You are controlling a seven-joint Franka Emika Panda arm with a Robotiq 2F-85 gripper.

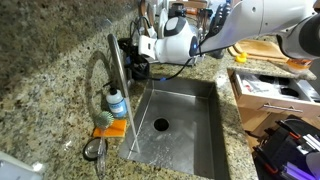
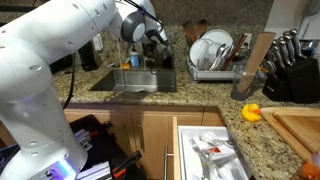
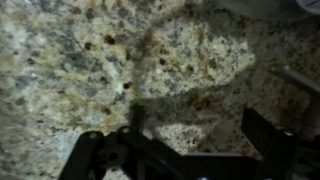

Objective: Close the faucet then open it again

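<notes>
The faucet (image 1: 114,65) is a long slim grey metal tube with an arched neck, reaching over the left side of the sink (image 1: 200,95). My gripper (image 1: 134,62) points at the granite backsplash behind the sink, near the faucet's far end; it also shows in an exterior view (image 2: 158,45). In the wrist view the gripper (image 3: 185,150) is open, with only speckled granite between the two dark fingers. A thin grey metal piece (image 3: 293,77) shows at the right edge there; I cannot tell what it is.
A clear soap bottle with a blue label (image 1: 117,101) and an orange sponge (image 1: 110,128) sit beside the faucet. A dish rack (image 2: 215,52), a knife block (image 2: 290,68), a yellow rubber duck (image 2: 252,112) and an open drawer (image 2: 215,150) lie near the sink.
</notes>
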